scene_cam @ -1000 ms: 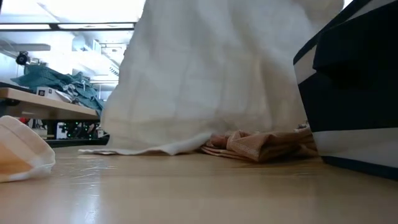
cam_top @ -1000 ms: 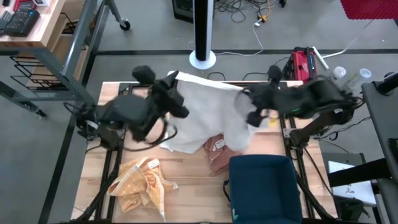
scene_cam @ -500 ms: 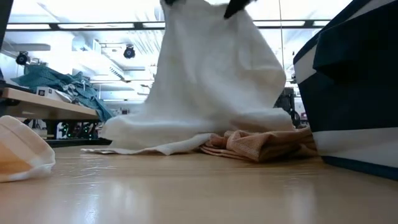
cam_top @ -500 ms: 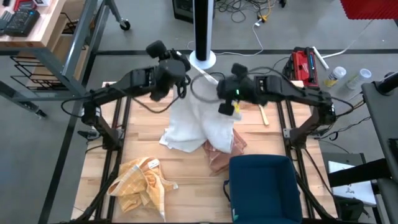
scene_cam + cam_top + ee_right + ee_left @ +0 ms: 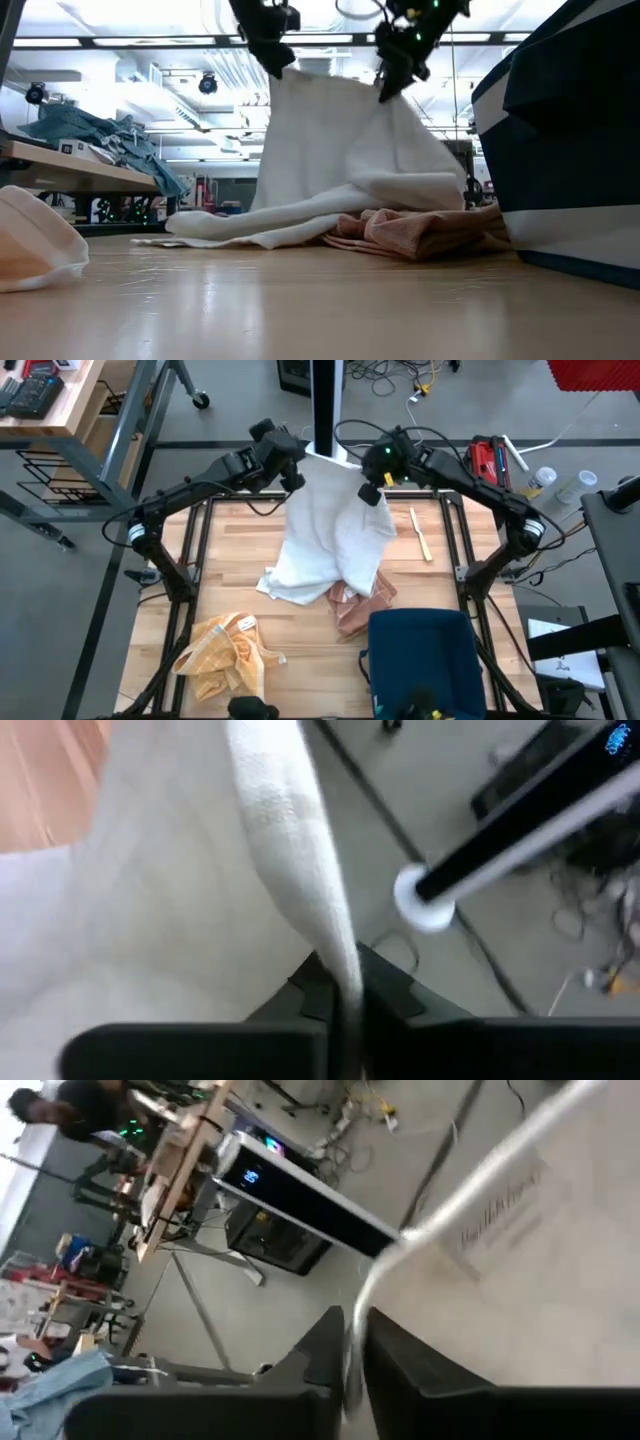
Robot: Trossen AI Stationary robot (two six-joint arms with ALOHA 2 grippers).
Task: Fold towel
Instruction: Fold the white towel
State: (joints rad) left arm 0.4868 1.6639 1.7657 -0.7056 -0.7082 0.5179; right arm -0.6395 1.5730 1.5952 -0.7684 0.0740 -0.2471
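High view: the white towel (image 5: 330, 540) hangs at upper centre of the frame, its top edge pinched by the left gripper (image 5: 293, 465) and the right gripper (image 5: 372, 485), both jaws clamped on the cloth, its lower end draped on the wooden table (image 5: 230, 550). Below it lies a pink cloth (image 5: 352, 610); a yellow checked cloth (image 5: 225, 652) sits lower left, a dark blue bin (image 5: 420, 660) lower right. Grey floor, cables and a white post base (image 5: 325, 452) lie beyond.

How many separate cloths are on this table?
3: white towel held up at the far edge by left pincer and right pincer; pink cloth partly beneath it; yellow checked cloth near front-left. Others could be hidden underneath.
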